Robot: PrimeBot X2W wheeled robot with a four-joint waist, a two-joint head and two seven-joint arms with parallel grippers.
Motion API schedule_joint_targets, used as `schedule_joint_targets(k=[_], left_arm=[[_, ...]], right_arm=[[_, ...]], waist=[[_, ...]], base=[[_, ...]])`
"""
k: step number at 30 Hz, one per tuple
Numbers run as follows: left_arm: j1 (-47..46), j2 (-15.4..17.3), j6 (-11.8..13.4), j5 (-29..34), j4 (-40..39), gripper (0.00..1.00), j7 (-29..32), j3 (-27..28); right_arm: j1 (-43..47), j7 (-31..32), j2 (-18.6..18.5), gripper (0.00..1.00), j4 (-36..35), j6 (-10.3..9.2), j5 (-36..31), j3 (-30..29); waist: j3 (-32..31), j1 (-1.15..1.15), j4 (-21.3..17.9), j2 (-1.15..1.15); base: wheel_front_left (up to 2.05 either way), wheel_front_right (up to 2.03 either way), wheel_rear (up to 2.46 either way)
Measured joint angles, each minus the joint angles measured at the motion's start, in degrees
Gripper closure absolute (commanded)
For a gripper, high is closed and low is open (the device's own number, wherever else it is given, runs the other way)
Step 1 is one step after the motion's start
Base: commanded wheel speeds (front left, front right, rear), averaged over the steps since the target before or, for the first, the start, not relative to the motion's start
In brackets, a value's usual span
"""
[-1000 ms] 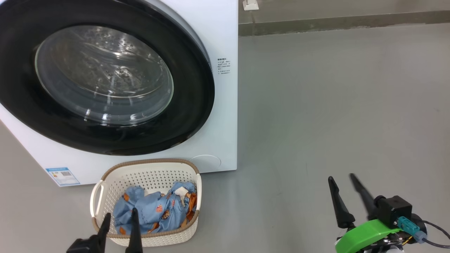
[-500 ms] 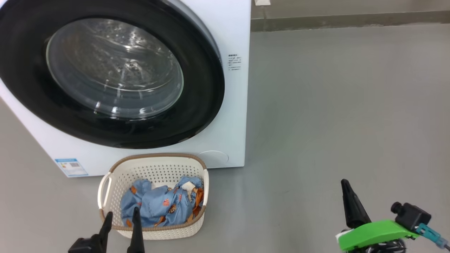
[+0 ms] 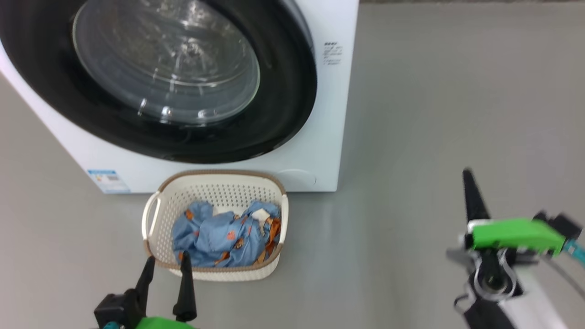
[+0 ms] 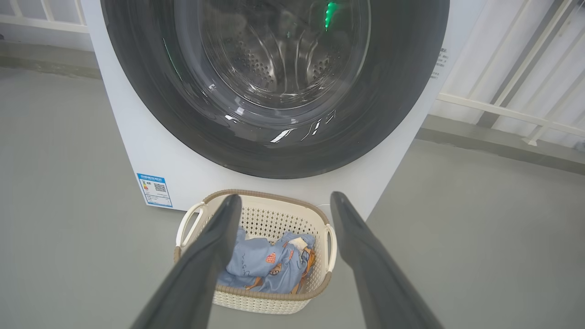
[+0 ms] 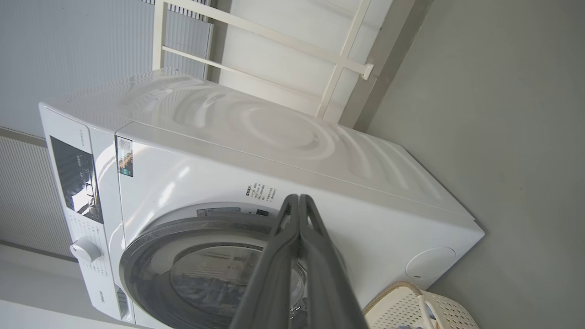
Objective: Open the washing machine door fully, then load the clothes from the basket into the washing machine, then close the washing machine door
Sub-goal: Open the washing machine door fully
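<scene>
The washing machine (image 3: 333, 114) stands at the upper left, and its door (image 3: 283, 114), black-rimmed with a glass bowl, lies flat against the front. Directly before it on the floor sits the cream basket (image 3: 162, 214), holding the light blue printed clothes (image 3: 219, 237). My left gripper (image 3: 167, 269) hovers open just in front of the basket, nothing between its fingers; its own view frames the basket (image 4: 260, 196) and clothes (image 4: 256, 265) between the fingers (image 4: 215, 246). My right gripper (image 3: 470, 183) is shut and empty, far right of the machine, pointing at the machine's upper front (image 5: 192, 183).
Grey floor (image 3: 434, 114) stretches open to the right of the machine. A white railing (image 4: 502, 109) and wall stand behind it. The control panel and a white knob (image 5: 84, 250) are at the machine's top front. A blue sticker (image 3: 107, 179) marks the lower left corner.
The right gripper has shut from open and risen higher in the head view. The head camera has shifted, sliding the machine and basket right and upward. The left gripper stays open.
</scene>
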Motion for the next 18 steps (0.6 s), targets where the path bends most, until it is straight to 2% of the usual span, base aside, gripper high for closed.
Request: schedule_joint_targets(k=[10,18], left_arm=[[-5.3,-0.1,0.7,-2.2,-1.0,0.0,0.0,-3.5],[-7.0,-0.1,1.5,-3.5,-1.6,0.0,0.0,-6.7]], right_arm=[[-14.4,7.8,-7.4,1.0,1.2,0.0,0.5,-1.8],[-24.0,14.1,-10.5,1.0,3.4,0.0,-1.3,-1.6]], waist=[[6.6,0.0,4.5,0.0],[10.5,0.0,8.5,0.0]], base=[[0.0,0.0,0.0],[0.0,0.0,0.0]])
